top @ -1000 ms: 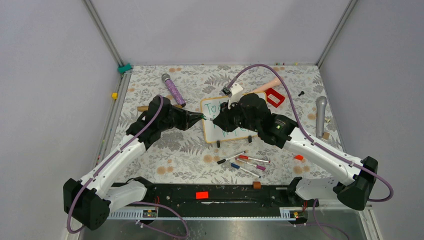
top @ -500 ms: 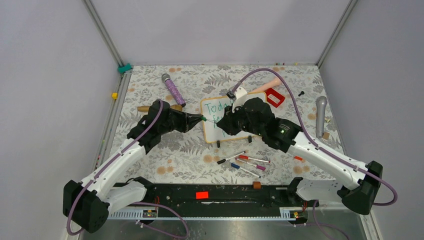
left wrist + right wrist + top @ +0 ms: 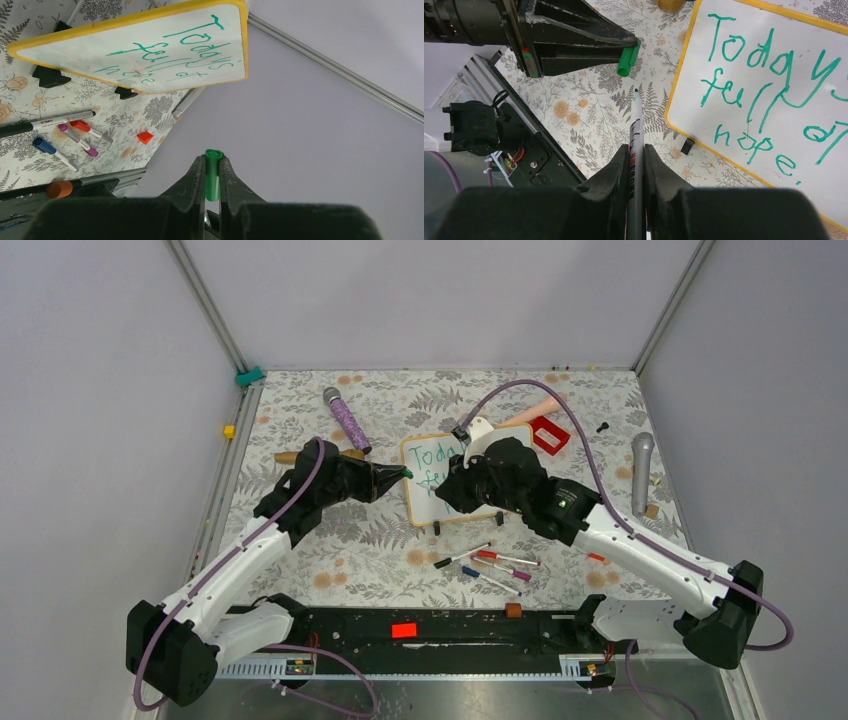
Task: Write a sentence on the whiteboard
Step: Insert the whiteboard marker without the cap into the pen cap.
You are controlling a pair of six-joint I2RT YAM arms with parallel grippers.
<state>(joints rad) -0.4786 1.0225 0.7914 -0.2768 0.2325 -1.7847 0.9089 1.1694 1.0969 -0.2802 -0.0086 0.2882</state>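
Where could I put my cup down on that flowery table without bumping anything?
Bare cloth lies behind the whiteboard, right of the purple microphone, and near-left between the left arm and the loose markers. Crowded: the board's left edge, where the left gripper with a green cap faces the right gripper with a pen, and around the red piece.

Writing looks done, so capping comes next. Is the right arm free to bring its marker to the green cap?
Probably yes: the green cap, held by the left gripper, sits just beyond the marker tip, nothing between.
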